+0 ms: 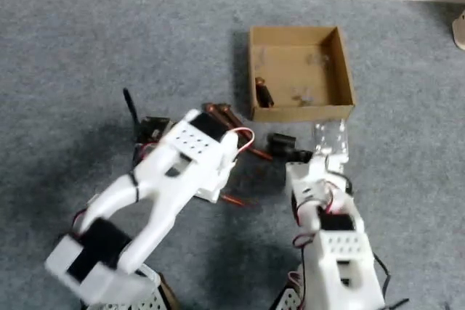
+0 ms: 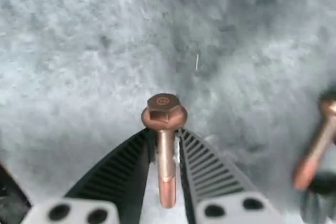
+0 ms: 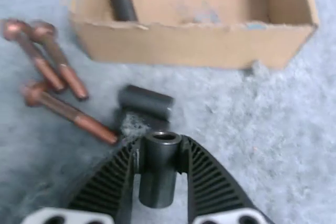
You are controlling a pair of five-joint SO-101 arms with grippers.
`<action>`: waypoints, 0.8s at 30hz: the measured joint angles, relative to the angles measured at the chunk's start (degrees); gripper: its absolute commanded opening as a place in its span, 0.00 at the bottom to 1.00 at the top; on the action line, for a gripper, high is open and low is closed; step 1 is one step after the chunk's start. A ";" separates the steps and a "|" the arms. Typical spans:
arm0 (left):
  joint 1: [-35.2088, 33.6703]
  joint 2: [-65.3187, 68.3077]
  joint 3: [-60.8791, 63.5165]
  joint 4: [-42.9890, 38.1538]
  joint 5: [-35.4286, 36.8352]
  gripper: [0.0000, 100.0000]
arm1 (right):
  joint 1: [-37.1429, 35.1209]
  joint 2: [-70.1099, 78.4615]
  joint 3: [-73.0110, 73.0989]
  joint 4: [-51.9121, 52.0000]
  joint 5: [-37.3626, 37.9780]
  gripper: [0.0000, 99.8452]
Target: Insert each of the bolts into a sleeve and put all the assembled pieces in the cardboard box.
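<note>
My left gripper (image 2: 165,132) is shut on the shank of a copper bolt (image 2: 164,113), whose hex head sticks out past the fingertips above the grey carpet. My right gripper (image 3: 160,145) is shut on a dark sleeve (image 3: 159,167) held upright with its bore facing out, just short of the cardboard box (image 3: 194,40) (image 1: 301,34). A second sleeve (image 3: 146,102) (image 1: 280,140) lies between that gripper and the box. Three loose bolts (image 3: 52,66) lie beside it. One bolt in a sleeve (image 3: 122,1) (image 1: 263,94) rests inside the box.
The left arm (image 1: 182,165) hangs over the middle of the carpet and covers part of the bolt pile (image 1: 221,112). The right arm (image 1: 327,208) stands in front of the box. Another bolt (image 2: 315,148) lies near the left gripper.
</note>
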 measured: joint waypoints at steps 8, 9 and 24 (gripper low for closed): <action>-0.09 -17.14 0.00 6.68 -21.45 0.01 | -5.80 -20.84 7.91 0.00 5.89 0.00; -0.18 -18.64 0.00 6.68 -24.88 0.01 | -6.59 -22.68 7.91 0.00 6.77 0.00; -11.87 -21.36 -3.43 -14.42 -36.40 0.01 | -10.64 -33.05 8.00 2.81 8.09 0.00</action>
